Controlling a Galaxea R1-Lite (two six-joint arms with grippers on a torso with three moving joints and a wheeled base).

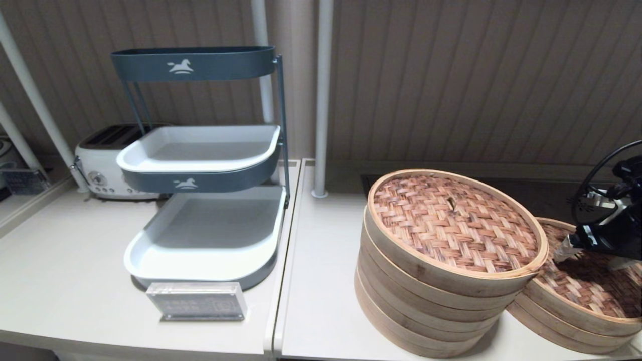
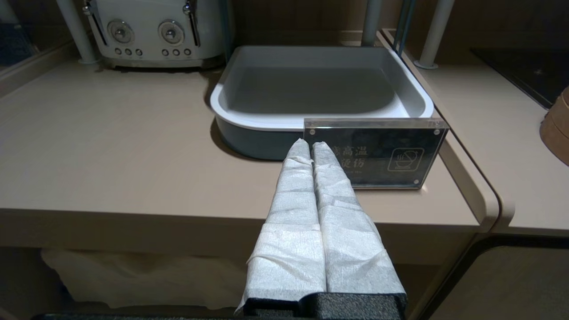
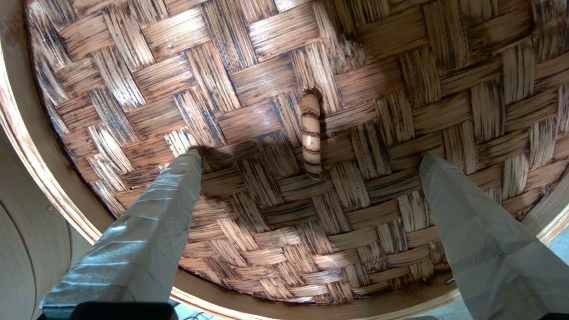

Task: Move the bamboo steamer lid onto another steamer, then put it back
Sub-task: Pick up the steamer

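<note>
Two woven reddish-brown bamboo steamer lids show. One lid caps the tall stack of pale tiers at centre right. The other lid lies on the low steamer at the far right, partly cut off by the picture's edge. My right gripper hovers just over that low lid, open. In the right wrist view its fingers straddle the lid's small centre loop without touching the lid. My left gripper is shut on nothing, parked at the left counter's front edge.
A three-tier grey rack stands on the left counter with a white toaster behind it. An acrylic sign stands in front of the rack. A white pole rises behind the stack, and a dark hob lies behind the steamers.
</note>
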